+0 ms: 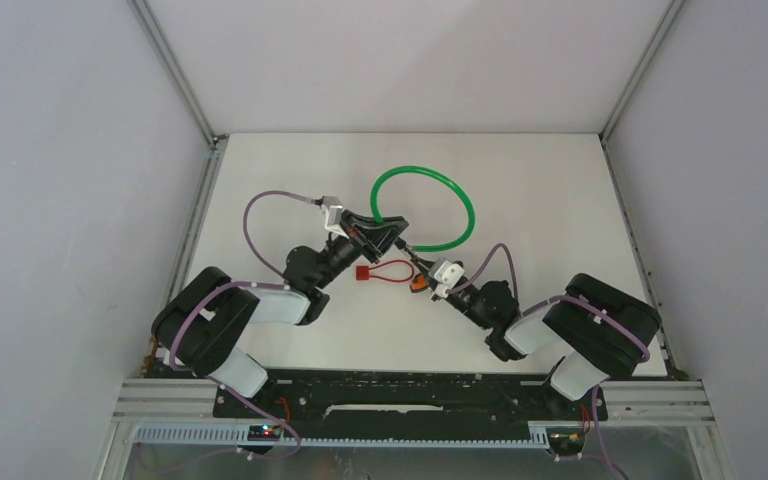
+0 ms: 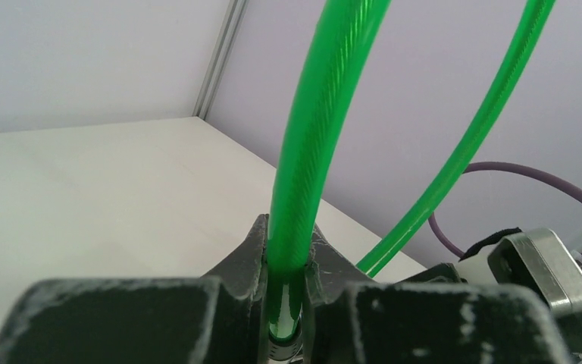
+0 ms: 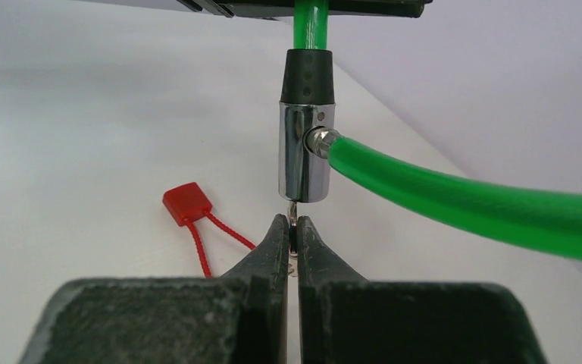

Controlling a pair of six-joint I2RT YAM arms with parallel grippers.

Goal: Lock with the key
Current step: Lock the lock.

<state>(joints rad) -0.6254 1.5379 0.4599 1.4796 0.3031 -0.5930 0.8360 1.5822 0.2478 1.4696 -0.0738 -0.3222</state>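
Note:
A green cable lock (image 1: 460, 195) loops over the middle of the white table. My left gripper (image 1: 385, 232) is shut on the green cable (image 2: 295, 197) just above the lock's cylinder, holding it off the table. The chrome lock cylinder (image 3: 306, 152) with its black collar hangs straight ahead in the right wrist view. A key (image 3: 293, 220) sticks out of the cylinder's lower end, and my right gripper (image 3: 292, 227) is shut on its head. A red tag (image 3: 186, 204) on a red loop lies on the table.
An orange piece (image 1: 419, 284) shows beside my right gripper. Purple cables (image 1: 260, 205) arc from both wrists. Grey walls with aluminium corner posts (image 1: 175, 70) enclose the table on three sides.

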